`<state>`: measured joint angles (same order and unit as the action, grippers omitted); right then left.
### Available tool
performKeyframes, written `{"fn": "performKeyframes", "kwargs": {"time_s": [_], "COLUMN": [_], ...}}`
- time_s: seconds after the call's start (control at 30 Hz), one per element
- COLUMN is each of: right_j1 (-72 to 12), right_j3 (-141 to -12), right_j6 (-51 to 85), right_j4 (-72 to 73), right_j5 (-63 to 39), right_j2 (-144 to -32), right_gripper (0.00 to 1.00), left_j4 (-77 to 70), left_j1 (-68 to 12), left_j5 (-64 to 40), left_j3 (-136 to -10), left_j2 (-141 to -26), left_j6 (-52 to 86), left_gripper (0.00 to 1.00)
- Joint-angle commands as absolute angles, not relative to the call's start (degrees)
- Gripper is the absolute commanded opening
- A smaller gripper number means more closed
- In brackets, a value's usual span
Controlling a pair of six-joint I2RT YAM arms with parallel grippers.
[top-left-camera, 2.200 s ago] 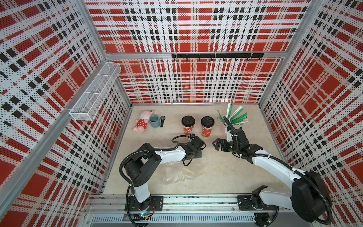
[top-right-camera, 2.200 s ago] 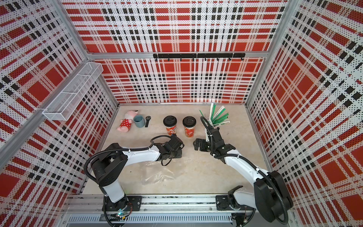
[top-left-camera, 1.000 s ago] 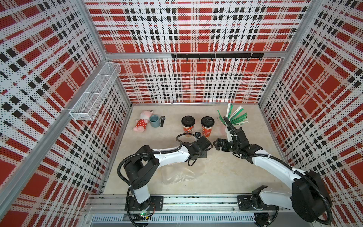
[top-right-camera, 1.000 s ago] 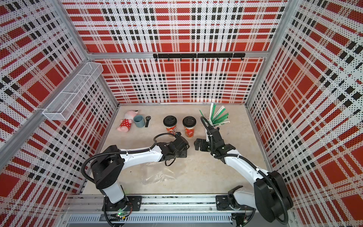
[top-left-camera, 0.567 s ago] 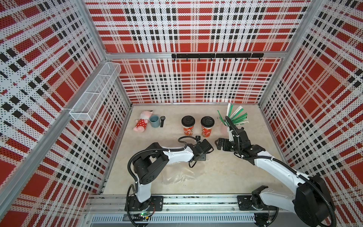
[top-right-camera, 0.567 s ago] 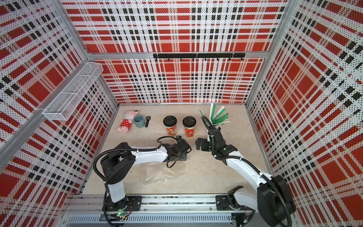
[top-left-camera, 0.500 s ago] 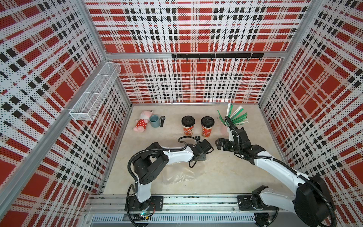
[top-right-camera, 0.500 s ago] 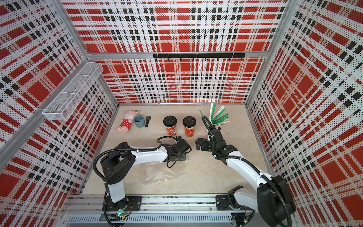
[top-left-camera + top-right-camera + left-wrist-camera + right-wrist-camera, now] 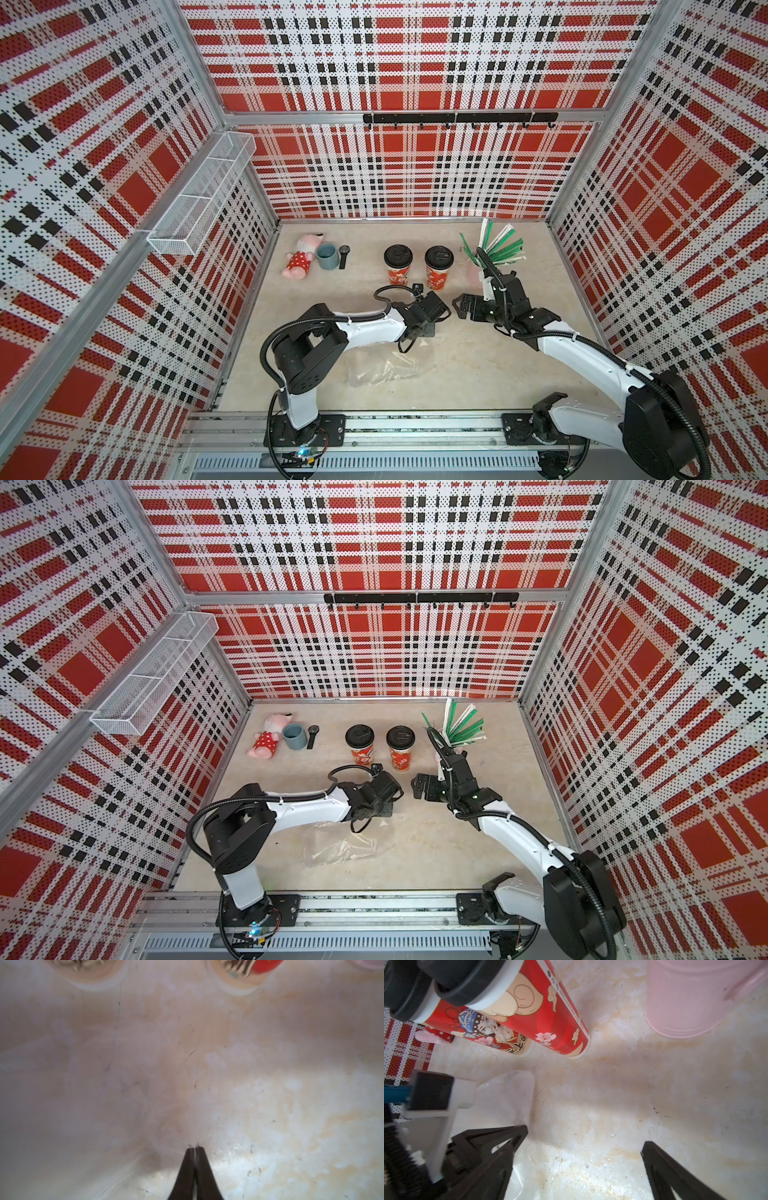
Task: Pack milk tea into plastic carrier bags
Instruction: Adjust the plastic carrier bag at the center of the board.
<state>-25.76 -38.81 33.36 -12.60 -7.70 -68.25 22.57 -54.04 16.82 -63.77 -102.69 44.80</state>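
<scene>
Two milk tea cups (image 9: 397, 266) (image 9: 438, 266), red with black lids, stand upright side by side at mid-table in both top views (image 9: 360, 746) (image 9: 400, 748). A plastic carrier bag (image 9: 386, 365) (image 9: 340, 848) lies crumpled in front of them. My left gripper (image 9: 445, 312) (image 9: 194, 1148) is shut low over the bag's far end. A pale sliver of film shows between its jaws, and a flap of film (image 9: 508, 1095) stands up beside it. Just to its right, my right gripper (image 9: 457, 305) (image 9: 581, 1142) faces it, wide open and holding nothing.
A pink cup of straws (image 9: 476, 270) (image 9: 691, 1001) stands right of the cups, close behind my right wrist. At the back left lie a plush toy (image 9: 298, 262), a grey-blue mug (image 9: 326, 255) and a small black item (image 9: 344, 255). A wire basket (image 9: 199, 199) hangs on the left wall.
My left gripper slid right along the table toward the right gripper and closed from open to shut. The right gripper edged slightly and stayed open.
</scene>
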Motion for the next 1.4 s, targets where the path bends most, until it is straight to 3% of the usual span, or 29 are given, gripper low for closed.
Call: {"fn": "performKeyframes", "kwargs": {"time_s": [0.0, 0.07, 0.57, 1.03, 1.27, 1.37], "right_j1": [-26.1, -26.6, -32.6, -34.4, -35.2, -35.3], "right_j3": [-37.9, -37.5, -39.3, -38.8, -40.2, -40.7], "right_j6": [34.0, 34.8, 39.4, 42.3, 42.0, 42.3], "right_j4": [-8.5, -6.2, -0.1, 6.0, 6.9, 7.4], "right_j5": [-13.9, -16.3, -25.3, -28.6, -29.0, -29.0], "right_j2": [-68.9, -69.5, -73.0, -72.4, -74.8, -75.7], "right_gripper": [1.00, 1.00, 0.88, 0.75, 0.63, 0.52], "left_j4": [22.0, 21.4, 6.4, -0.1, -4.7, -6.2], "left_j1": [-53.5, -53.5, -51.6, -49.6, -48.3, -47.8], "left_j5": [17.8, 17.5, 12.3, 7.1, 4.0, 2.5], "left_j3": [-63.5, -63.3, -53.7, -50.8, -48.2, -47.0], "left_j2": [-96.6, -94.5, -78.0, -74.5, -71.8, -71.0], "left_j6": [43.5, 42.9, 40.2, 39.1, 39.5, 39.7], "left_gripper": [0.04, 0.00, 0.00, 0.00, 0.00, 0.00]}}
